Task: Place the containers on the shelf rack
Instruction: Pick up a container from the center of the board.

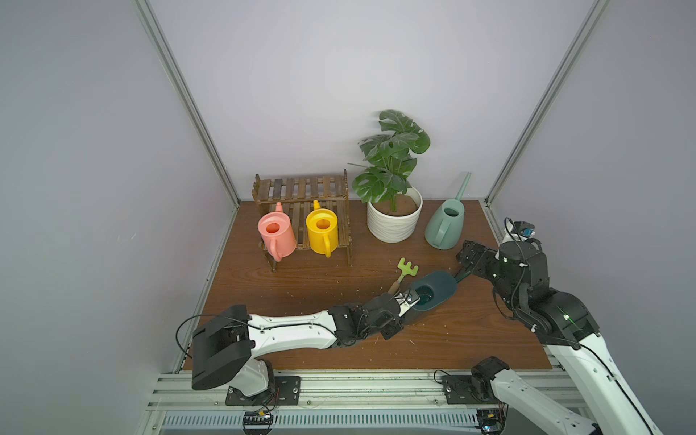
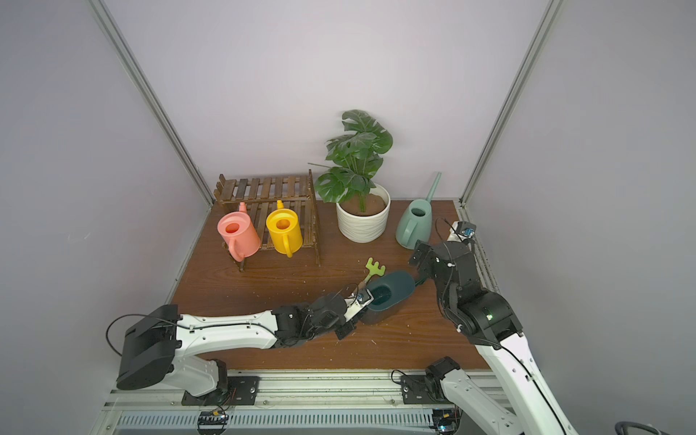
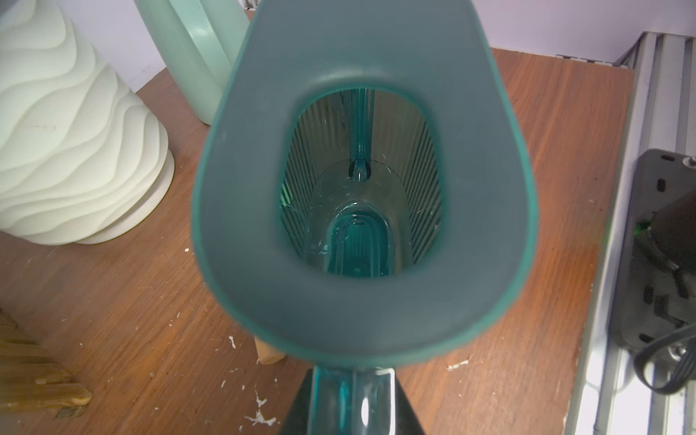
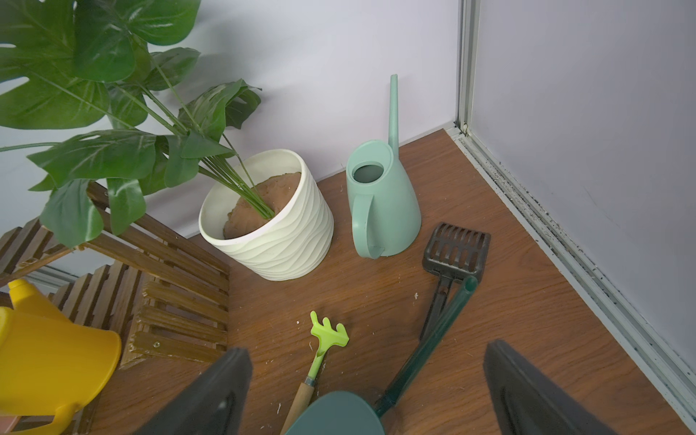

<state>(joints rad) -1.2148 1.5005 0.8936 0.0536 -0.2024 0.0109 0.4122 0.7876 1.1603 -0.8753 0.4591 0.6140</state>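
While teal can (image 1: 433,290) stands on tabletop (image 1: 301,286), well apart from shelf rack (image 1: 301,188), my left claw (image 1: 408,299) clenches its handle (image 3: 350,399); right claw (image 4: 365,352) gapes, gripping nothing. Thin plastic, likely light, stiff, slick. Handle looks safest hold.

Both top views look down on the whole table (image 1: 301,278); wrist views sit close, sharing the mint can (image 4: 388,211).

Pink can (image 1: 286,238), yellow can (image 1: 324,236), mint-green can (image 1: 444,230), ribbed dark teal can (image 1: 441,282); dark-brown slatted shelf rack (image 1: 301,188); white wave-patterned pot (image 1: 393,226); brown woodgrain surface (image 1: 301,287).
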